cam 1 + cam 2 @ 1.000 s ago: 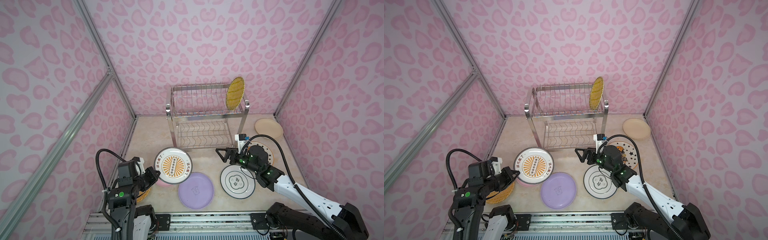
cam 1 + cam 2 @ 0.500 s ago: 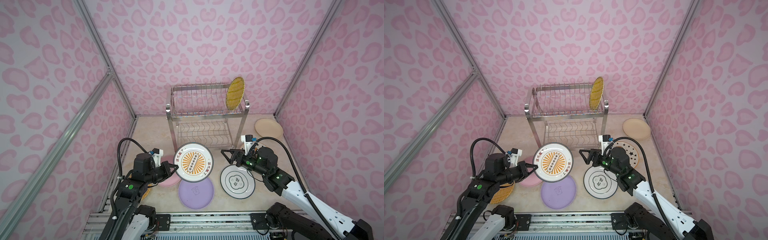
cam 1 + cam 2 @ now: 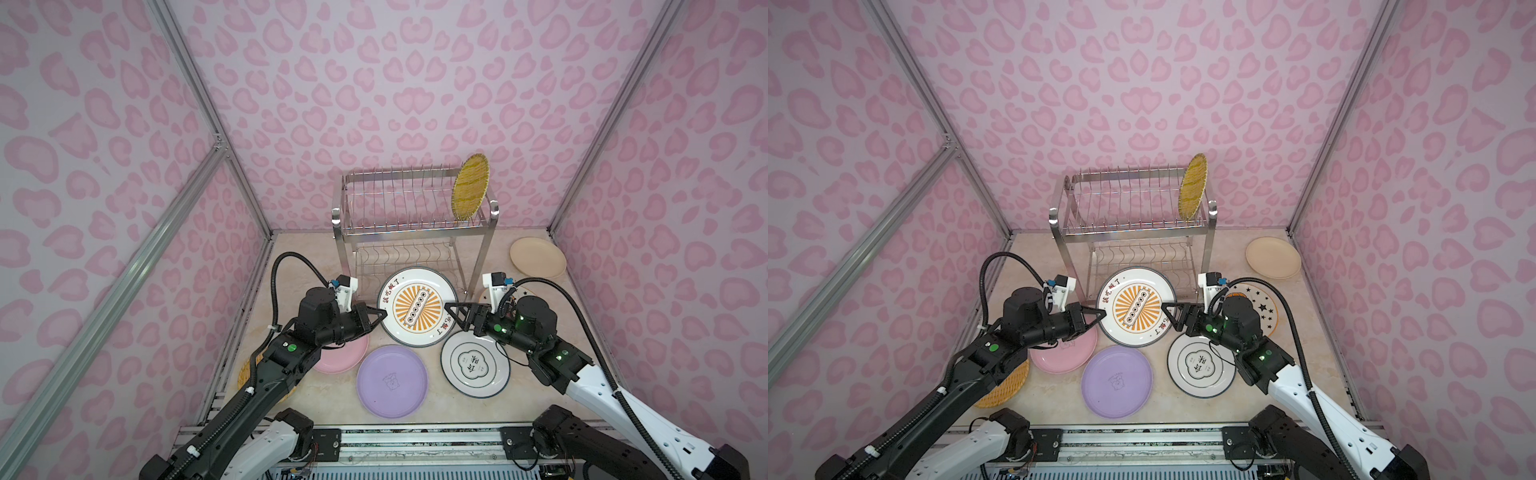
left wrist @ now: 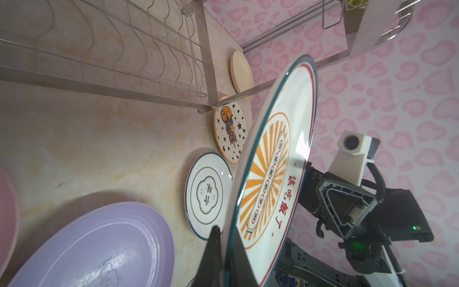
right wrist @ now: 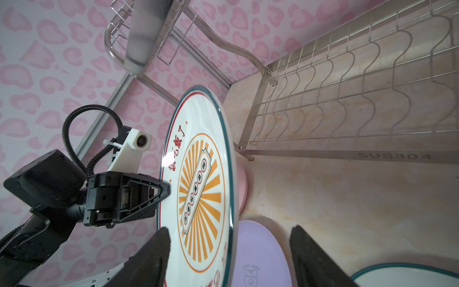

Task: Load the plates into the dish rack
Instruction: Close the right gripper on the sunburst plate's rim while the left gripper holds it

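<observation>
Left gripper point(image 3: 377, 316) clamps the orange-radial plate point(image 3: 417, 307) by its left rim (plate held just near of the dish rack point(image 3: 399, 199)). Right gripper point(image 3: 451, 312) straddles the right rim, 2 jaws wide, contact unclear.

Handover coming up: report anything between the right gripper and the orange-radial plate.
Nothing visible. The right gripper straddles the rim of the orange-radial plate, jaws open with one finger on either side; the left gripper pinches the opposite edge.

orange-radial plate point(image 3: 417, 306) between left gripper point(image 3: 381, 314) and right gripper point(image 3: 454, 316)
</observation>
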Controlling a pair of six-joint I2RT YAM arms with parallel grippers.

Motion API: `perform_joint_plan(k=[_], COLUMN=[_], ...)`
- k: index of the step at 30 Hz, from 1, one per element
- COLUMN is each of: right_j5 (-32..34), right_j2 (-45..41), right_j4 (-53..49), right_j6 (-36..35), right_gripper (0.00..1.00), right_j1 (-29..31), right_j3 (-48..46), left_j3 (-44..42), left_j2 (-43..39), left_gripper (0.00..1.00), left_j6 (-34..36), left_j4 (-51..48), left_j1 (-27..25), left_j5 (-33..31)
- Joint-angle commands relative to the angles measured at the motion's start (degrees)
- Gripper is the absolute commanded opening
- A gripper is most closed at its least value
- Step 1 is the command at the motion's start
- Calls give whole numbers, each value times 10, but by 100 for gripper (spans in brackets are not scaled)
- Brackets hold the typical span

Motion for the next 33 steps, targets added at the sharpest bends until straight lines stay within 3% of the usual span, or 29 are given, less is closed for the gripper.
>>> perform_joint_plan(k=[1, 8, 17, 33], right_j5=[4, 0, -1, 33], right_j2=[7, 13, 7, -7], right_j4=[10, 36, 56, 66], right_j6=[20, 41, 67, 105], right_gripper=[68, 47, 28, 0], right_j1=[0, 11, 17, 33], right_j3=[-2, -11, -16, -26], left_j3=[8, 5, -1, -9], left_j2=[5, 6, 10, 13], left_gripper=[4, 4, 4, 4], left_j6=[-10, -8, -6, 0], left_j4=[68, 69, 75, 75], left_j1=[-6, -8, -9, -9], left_j5=[4, -3, -5, -16])
